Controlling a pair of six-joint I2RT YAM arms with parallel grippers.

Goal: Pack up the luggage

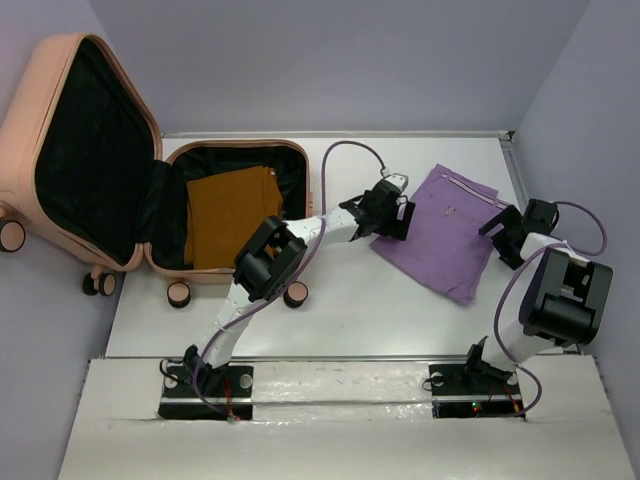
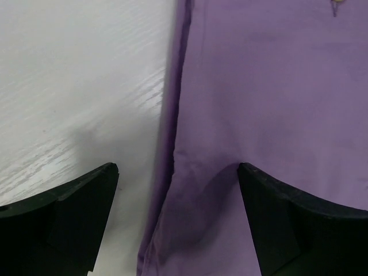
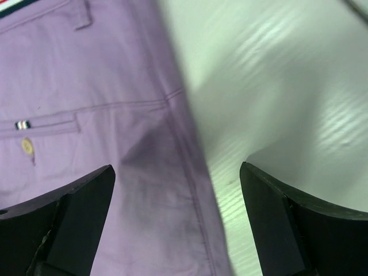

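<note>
Top external view: the small peach-pink hard-shell suitcase (image 1: 100, 160) lies open at the upper left of the frame. Its black-lined lid tilts up to the left and its base rests on the white desk (image 1: 350, 320), with a folded brown cloth (image 1: 232, 215) inside the base. A folded purple cloth (image 1: 450, 235) with a buttoned pocket lies on the desk right of centre, apart from the suitcase. The left jaws are at this cloth's left edge and the right jaws at its right edge. In the left wrist view the left jaws are spread wide, straddling the cloth's edge and gripping nothing. In the right wrist view the right jaws are spread likewise over the opposite edge.
</note>
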